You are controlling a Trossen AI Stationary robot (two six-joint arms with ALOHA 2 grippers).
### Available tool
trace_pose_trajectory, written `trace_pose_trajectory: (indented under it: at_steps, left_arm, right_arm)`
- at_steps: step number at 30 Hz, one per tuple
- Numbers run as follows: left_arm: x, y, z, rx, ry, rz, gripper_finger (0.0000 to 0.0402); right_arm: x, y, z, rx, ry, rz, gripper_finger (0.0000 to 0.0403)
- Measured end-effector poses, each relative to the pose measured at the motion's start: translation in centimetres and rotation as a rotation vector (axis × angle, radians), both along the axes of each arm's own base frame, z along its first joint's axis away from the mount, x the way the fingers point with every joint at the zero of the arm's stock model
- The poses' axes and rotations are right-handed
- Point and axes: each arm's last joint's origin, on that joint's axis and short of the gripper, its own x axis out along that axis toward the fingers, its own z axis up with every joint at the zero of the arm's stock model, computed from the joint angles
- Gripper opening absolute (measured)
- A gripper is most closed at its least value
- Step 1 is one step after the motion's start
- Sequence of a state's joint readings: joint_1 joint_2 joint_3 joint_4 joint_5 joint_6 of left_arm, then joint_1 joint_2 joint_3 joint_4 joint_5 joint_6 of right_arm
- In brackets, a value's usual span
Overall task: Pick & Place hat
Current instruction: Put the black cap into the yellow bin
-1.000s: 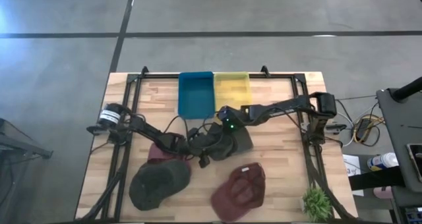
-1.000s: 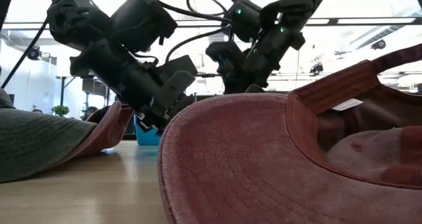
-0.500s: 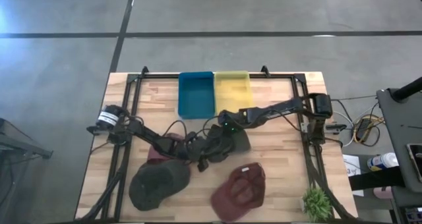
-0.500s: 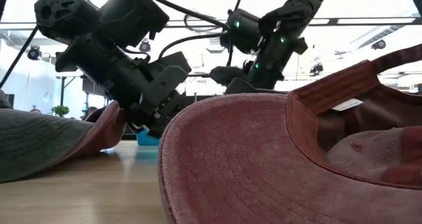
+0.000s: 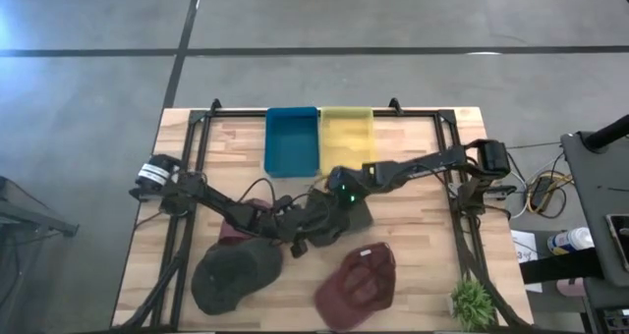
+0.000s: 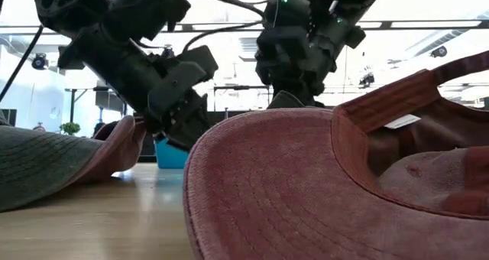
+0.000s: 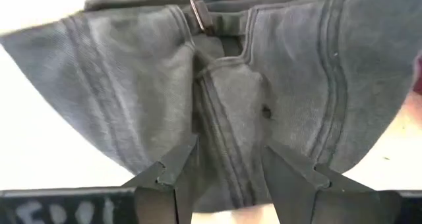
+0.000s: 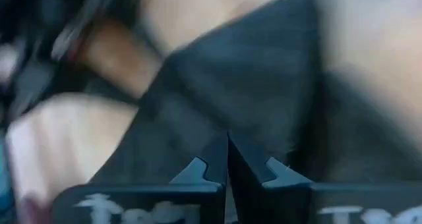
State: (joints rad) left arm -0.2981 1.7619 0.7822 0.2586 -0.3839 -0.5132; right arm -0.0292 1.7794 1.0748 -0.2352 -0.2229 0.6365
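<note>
Nearest the low camera, a red hat (image 6: 306,183) lies upside down and fills the lower right of that frame; from above it sits at the lower centre-right of the worktop (image 5: 423,246). At the lower left of the overhead frame a dark green hat (image 5: 234,275) rests flat, with a maroon hat (image 5: 238,226) peeking out just behind it.

In the middle of the worktop both arms meet over a grey hat (image 5: 356,211), which looks to be the one being worked on. The left end effector (image 7: 227,168) reaches in from the left, and its wrist camera shows the fingers part-open, straddling a raised fold of the grey cloth close to the buckle strap (image 7: 201,16). They are around the fold, but I cannot tell whether they press it. The right end effector (image 8: 227,165) comes in from the right, and its fingers stand nearly together on dark fabric that seems to be the same hat, probably pinched between them, though the blur leaves this unsure.

At the far edge sit a blue bin (image 5: 292,139) and a yellow bin (image 5: 346,136), side by side and touching.

The step in hand appears to be the right gripper moving the hat it holds, with the hat not yet lifted clear. Next, the right fingers would need to carry the hat up and back toward one of the bins without dragging its neighbours.
</note>
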Motion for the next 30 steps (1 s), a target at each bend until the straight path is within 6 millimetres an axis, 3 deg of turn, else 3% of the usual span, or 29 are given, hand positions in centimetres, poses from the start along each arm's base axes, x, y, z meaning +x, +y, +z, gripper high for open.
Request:
trace_pose_trajectory:
  at_steps: [10, 21, 30]
  left_arm:
    - [0.1, 0.9, 0.6, 0.131, 0.003, -0.006, 0.0158]
    - [0.9, 3.7, 0.7, 0.17, -0.008, -0.005, 0.0158]
    - [0.4, 4.8, 0.0, 0.18, 0.023, 0.02, 0.0158]
  right_arm:
    - [0.1, 3.2, -0.1, -0.011, -0.023, 0.15, 0.0009]
    - [0.5, 6.9, -3.8, 0.048, 0.067, 0.227, 0.0009]
    - [-1.2, 9.7, -4.6, 0.013, 0.182, 0.301, 0.0009]
